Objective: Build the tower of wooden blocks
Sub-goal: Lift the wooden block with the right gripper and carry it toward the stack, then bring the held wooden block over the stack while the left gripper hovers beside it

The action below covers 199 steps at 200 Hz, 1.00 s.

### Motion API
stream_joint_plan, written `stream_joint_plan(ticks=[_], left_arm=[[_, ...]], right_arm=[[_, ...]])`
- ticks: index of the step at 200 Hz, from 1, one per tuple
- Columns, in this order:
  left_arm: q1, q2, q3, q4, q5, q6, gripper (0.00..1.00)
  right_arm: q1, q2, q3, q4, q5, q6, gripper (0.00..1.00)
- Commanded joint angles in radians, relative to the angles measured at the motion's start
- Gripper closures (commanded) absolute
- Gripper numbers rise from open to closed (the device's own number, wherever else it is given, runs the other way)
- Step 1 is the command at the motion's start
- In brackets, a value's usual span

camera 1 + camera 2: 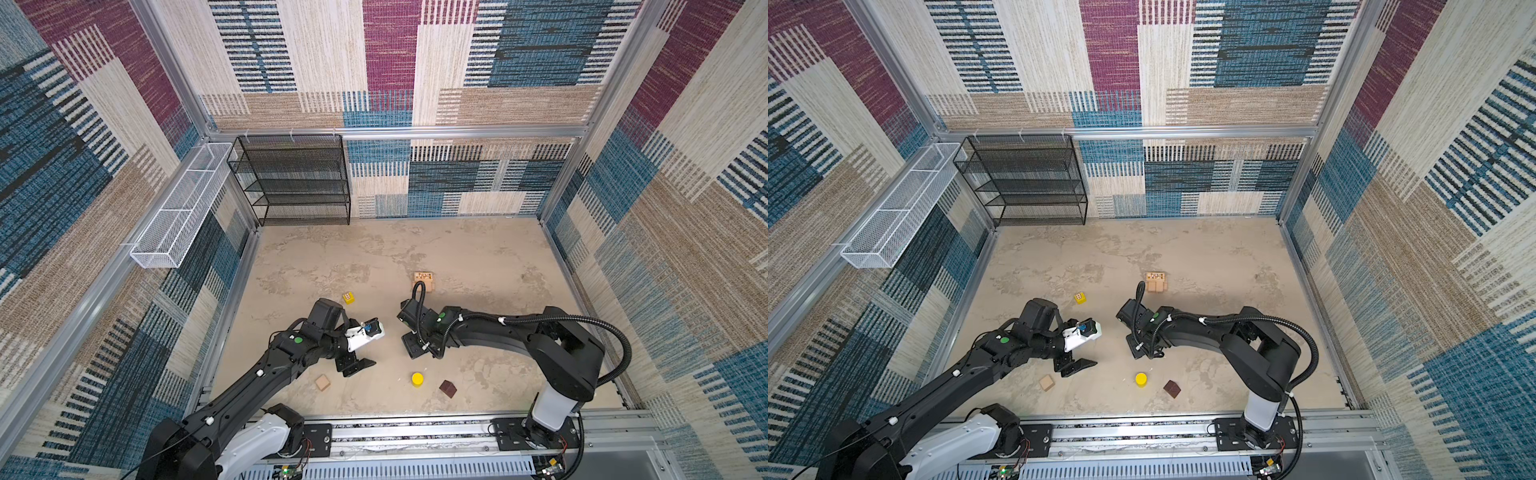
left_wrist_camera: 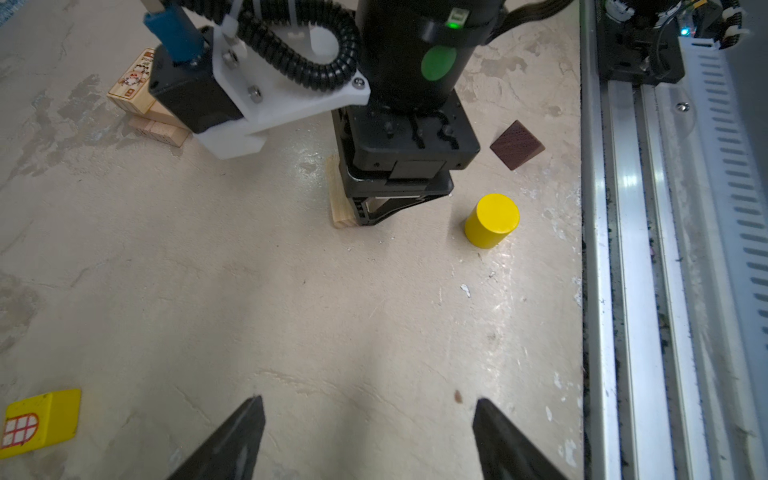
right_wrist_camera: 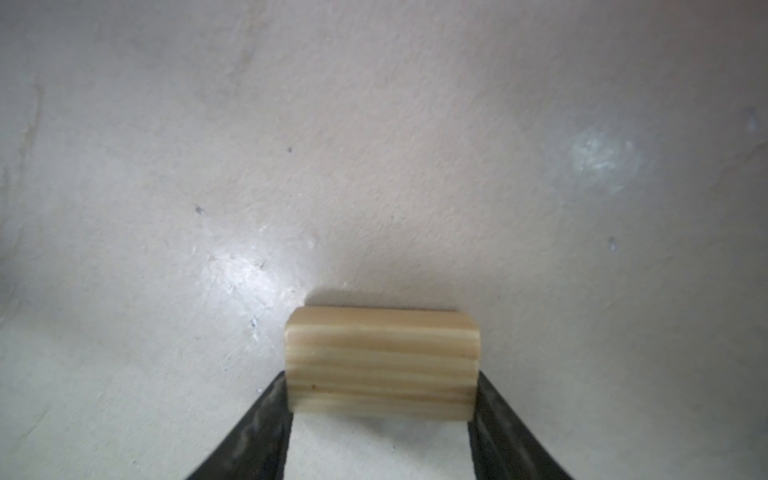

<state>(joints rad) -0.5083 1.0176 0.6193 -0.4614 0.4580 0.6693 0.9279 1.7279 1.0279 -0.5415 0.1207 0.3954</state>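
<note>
From the left, a tan cube (image 1: 322, 382) lay near the left gripper (image 2: 368, 415), which gaped wide and empty, the right gripper (image 3: 380, 382) pinched a pale plank (image 3: 380, 357) between its fingers down at the floor (image 1: 478, 257), and the low wood block tower (image 1: 424, 281) stood beyond it, apart from both.

Tabletop (image 1: 478, 249), plank stack (image 1: 424, 279), lone plank (image 2: 338, 199), yellow cube (image 1: 348, 297), tan cube (image 1: 322, 382), yellow cylinder (image 1: 417, 379), brown block (image 1: 448, 388)

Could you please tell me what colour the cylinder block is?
The cylinder block is plain bright yellow, clearest in the left wrist view.
</note>
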Motion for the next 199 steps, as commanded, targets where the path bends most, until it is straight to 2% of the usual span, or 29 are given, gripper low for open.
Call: stream_joint_plan(ticks=[1, 31, 54, 64, 103, 119, 144, 199], left_arm=[[0.001, -0.009, 0.037, 0.019, -0.026, -0.059, 0.18], [0.001, -0.013, 0.103, 0.177, -0.058, -0.259, 0.18], [0.001, 0.04, 0.18, 0.272, -0.016, -0.317, 0.18], [0.001, 0.082, 0.229, 0.287, -0.009, -0.324, 0.19], [0.005, 0.229, 0.351, 0.344, -0.014, -0.37, 0.22], [0.025, 0.249, 0.349, 0.364, 0.066, -0.437, 0.24], [0.027, 0.225, 0.305, 0.359, 0.193, -0.421, 0.23], [0.027, 0.214, 0.304, 0.289, 0.163, -0.424, 0.22]], right_arm=[[-0.002, -0.031, 0.024, -0.014, 0.041, 0.012, 0.45], [-0.013, -0.073, 0.078, -0.053, 0.094, 0.015, 0.58], [-0.044, -0.122, 0.099, -0.057, 0.131, 0.043, 0.87], [-0.062, -0.143, 0.103, -0.057, 0.142, 0.06, 0.92], [-0.152, -0.176, 0.117, -0.045, 0.122, 0.118, 0.95], [-0.181, -0.152, 0.141, -0.036, 0.1, 0.142, 0.94], [-0.212, -0.096, 0.188, -0.028, 0.08, 0.183, 0.93], [-0.252, 0.034, 0.293, -0.05, 0.057, 0.229, 0.88]])
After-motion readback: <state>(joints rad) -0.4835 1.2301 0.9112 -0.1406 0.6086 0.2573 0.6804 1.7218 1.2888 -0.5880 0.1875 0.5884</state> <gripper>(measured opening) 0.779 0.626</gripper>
